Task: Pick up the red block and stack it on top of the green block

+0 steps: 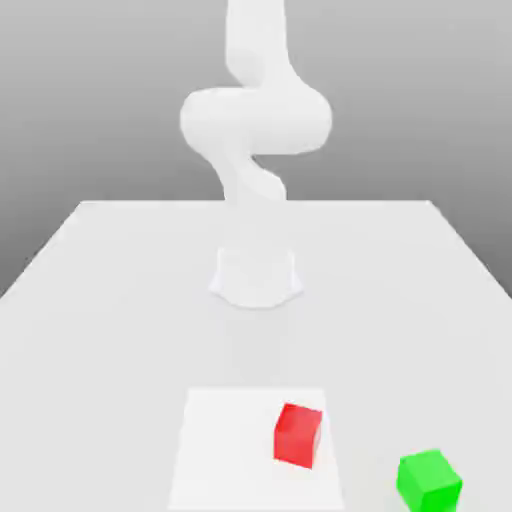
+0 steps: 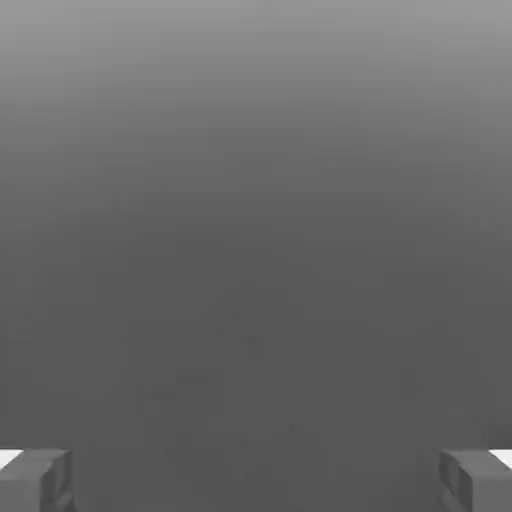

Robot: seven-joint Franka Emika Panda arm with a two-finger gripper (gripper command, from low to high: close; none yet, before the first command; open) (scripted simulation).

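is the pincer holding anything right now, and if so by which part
Nothing is held: the pincer is open and empty, and the red block sits on the white square.

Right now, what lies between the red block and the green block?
In the exterior view, between the red block and green block lie only the white square's edge and bare table.

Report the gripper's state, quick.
Gripper: open, fingers spread wide apart, holding nothing.
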